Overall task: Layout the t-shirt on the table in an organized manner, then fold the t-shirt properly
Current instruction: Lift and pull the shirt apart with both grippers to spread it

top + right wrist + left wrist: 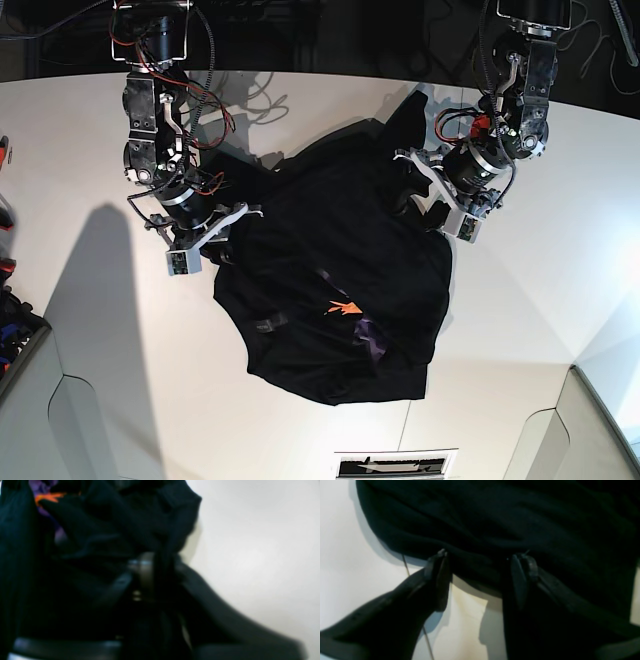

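white tabletop [90, 330] bare along near edge of base view, thin dark seams crossing it. slotted vent [395, 465] set into near edge, centre. black t-shirt [340, 270] heaped in rumpled mound mid-tabletop, not laid flat; small orange scrap and purple patch of print showing amid folds toward near side. further back, on left of base view, right end effector [215, 240] at shirt's edge, touching cloth. right wrist view blurred: fingers [143, 572] drawn close together with dark fabric bunched at and around them, so noted as clamped on t-shirt [100, 530]; orange and purple print at upper left corner there, white tabletop [262, 542] to the right. on right of base view, left end effector [425, 200] over far upper part of shirt. left wrist view: left end effector [480, 560] with fingers [437, 565] spread wide apart, tips against hem of black t-shirt [507, 517], one finger partly over cloth; nothing pinched between them. white tabletop [342, 542] and one dark seam visible beneath. dark background and cables beyond far edge.
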Robot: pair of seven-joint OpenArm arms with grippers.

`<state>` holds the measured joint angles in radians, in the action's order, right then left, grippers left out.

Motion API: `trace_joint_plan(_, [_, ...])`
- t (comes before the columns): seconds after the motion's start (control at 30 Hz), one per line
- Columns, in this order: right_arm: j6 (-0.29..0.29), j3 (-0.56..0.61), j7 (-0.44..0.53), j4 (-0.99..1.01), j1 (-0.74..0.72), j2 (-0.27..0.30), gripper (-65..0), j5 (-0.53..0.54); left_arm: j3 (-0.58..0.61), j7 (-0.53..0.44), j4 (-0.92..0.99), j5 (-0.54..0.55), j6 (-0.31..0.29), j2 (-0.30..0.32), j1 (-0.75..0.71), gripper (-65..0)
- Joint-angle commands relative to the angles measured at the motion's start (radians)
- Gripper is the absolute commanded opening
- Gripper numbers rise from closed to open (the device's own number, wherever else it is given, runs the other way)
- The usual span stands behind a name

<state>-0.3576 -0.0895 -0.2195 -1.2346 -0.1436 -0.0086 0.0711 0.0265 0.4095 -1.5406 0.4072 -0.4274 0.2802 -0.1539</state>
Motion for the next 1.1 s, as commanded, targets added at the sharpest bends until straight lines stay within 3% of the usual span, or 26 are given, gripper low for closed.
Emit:
trace_joint_plan(0.0, [-0.021,0.0,0.024,-0.01,-0.014,0.0,-65.0,-0.016,-0.002,-0.024,-0.012,-0.005,-0.003,0.008,0.016,-37.5])
trace_joint_plan(0.1, [-0.043,-0.002,0.037,-0.011,-0.016,0.006,-65.0,-0.057,-0.003,-0.016,-0.012,-0.05,-0.003,0.009,0.024,-59.2])
trace_joint_plan(0.17, [-0.042,-0.005,0.037,-0.013,-0.022,0.012,-65.0,-0.058,-0.003,-0.012,-0.015,-0.057,-0.003,0.018,0.026,-64.6])
trace_joint_plan(0.47, [-0.045,-0.118,0.035,-0.063,-0.032,0.085,-65.0,-0.042,-0.077,-0.005,-0.073,-0.056,-0.004,0.056,0.024,-65.0])
trace_joint_plan(0.67, [-0.092,-0.207,0.011,-0.063,-0.03,0.155,-65.0,0.046,-0.135,-0.001,-0.073,-0.057,-0.004,0.068,0.024,-65.0])
trace_joint_plan(1.07, [-0.146,-0.29,-0.025,-0.063,-0.024,0.196,-65.0,0.158,-0.156,-0.001,-0.073,-0.06,-0.004,0.229,0.057,-62.6])
